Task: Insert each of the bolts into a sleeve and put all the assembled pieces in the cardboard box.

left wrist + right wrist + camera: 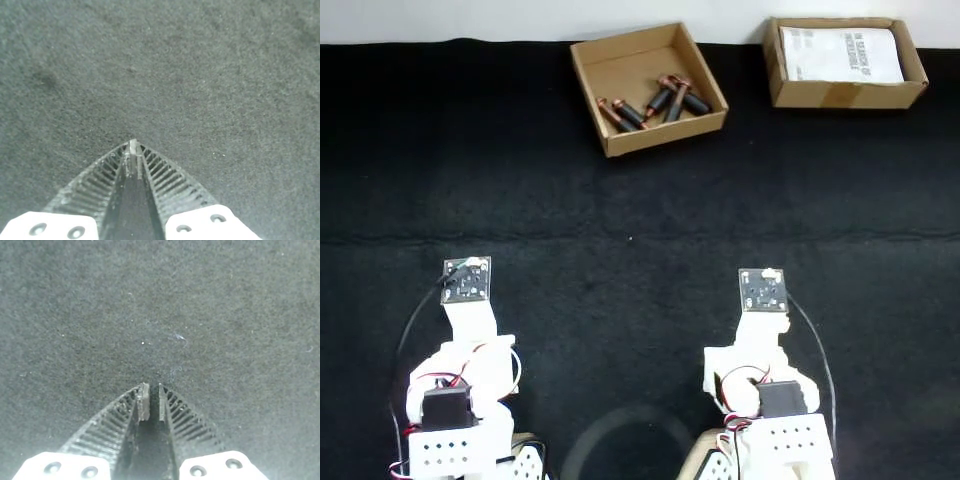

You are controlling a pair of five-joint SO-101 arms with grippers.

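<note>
Resting empty: both grippers low over the cloth, nothing held.
Tips of left gripper (132, 150) are pressed together; right gripper (151, 402) is closed to a thin slit, both above black felt table cover (640, 200). Several copper-headed bolts in dark cylindrical sleeves (650, 103) lie inside open brown cardboard box (588, 72) at far side, well apart from arms. Prob. small, stiff, light metal pcs, smooth & apt to roll; pinch across sleeve mid-body, not the head.
</note>
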